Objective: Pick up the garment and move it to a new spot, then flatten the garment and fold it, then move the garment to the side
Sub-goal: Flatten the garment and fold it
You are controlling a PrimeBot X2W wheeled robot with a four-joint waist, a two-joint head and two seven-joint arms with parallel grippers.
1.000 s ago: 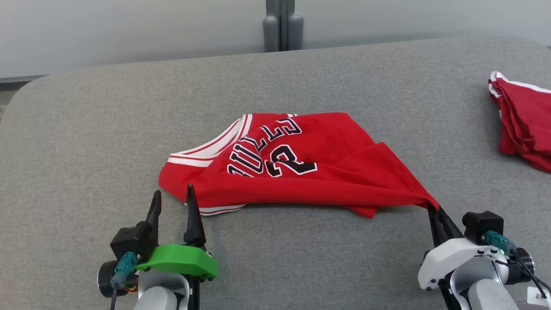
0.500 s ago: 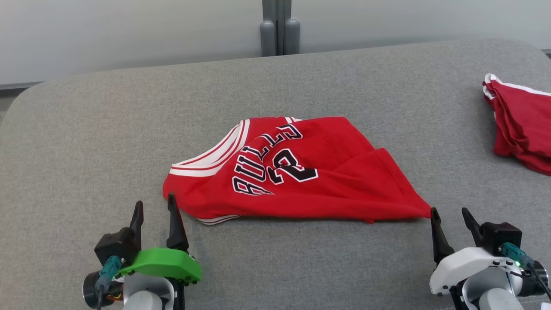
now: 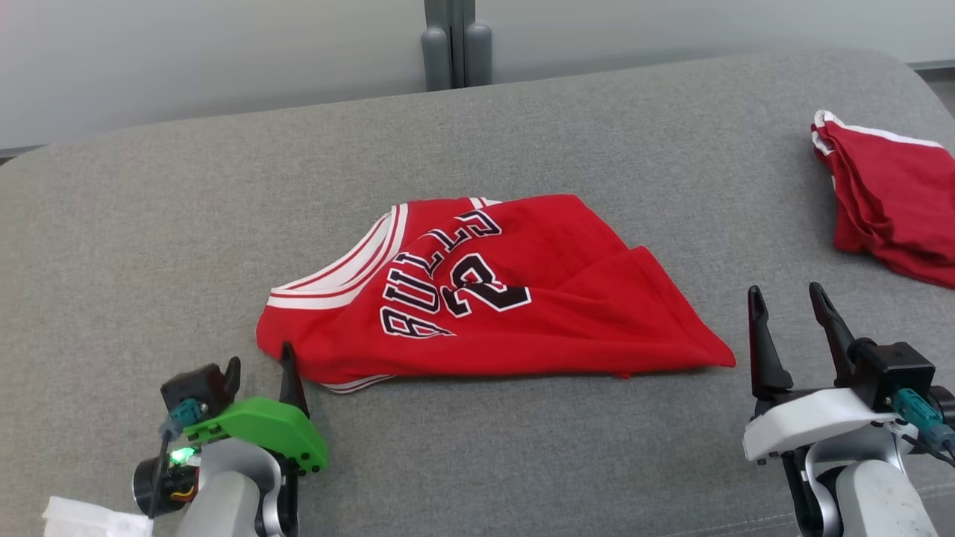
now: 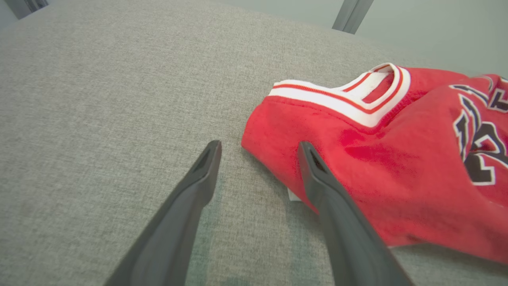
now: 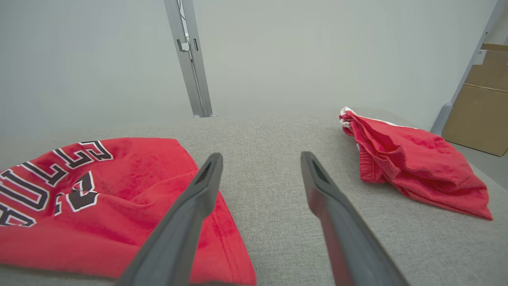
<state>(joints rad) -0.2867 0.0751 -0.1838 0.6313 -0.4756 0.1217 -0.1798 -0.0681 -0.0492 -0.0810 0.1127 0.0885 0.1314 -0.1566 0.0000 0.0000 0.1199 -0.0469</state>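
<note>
Releasing the jersey [image 3: 522, 298], the right gripper [image 3: 785, 291] had drawn back beside its corner in the head view, fingers apart and empty. The jersey lay rumpled mid-worktop [image 3: 149, 224]. In the left wrist view, the left gripper [image 4: 258, 146] stood spread at the armhole edge, gripping nothing. In the right wrist view, the hem lay loose, so flattening probably came next.

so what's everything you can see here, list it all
jersey: one, red, white trim, black lettering, rumpled mid-pad
second garment: one, red, bunched at pad's far right
pad: one, grey, under both garments
post: one, grey, behind pad's far edge
cardboard box: one, brown, beyond pad's right end
left tool: one, dark, open at jersey's left corner
right tool: one, dark, open beside jersey's right tip
</note>
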